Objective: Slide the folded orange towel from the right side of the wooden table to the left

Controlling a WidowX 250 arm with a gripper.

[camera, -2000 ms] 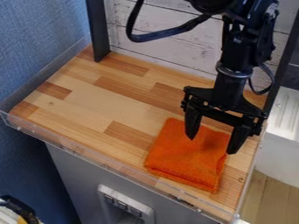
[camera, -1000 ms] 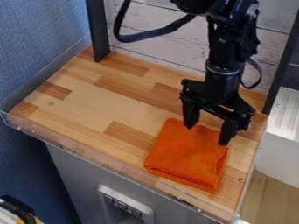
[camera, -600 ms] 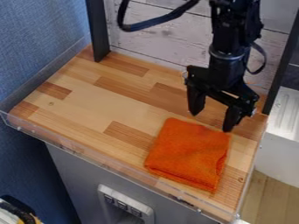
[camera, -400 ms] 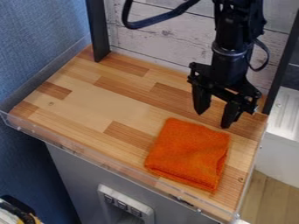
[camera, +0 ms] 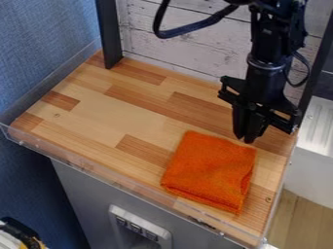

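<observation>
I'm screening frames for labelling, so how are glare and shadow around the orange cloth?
Camera view: the orange cloth has no obvious glare, just darker shading along its right edge; the white ribbed surface at right looks very bright; the black gripper shows little surface detail.

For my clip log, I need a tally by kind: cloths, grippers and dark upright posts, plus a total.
Cloths: 1, the orange cloth
Grippers: 1, the black gripper
Dark upright posts: 2, the left post and the right post
Total: 4
</observation>
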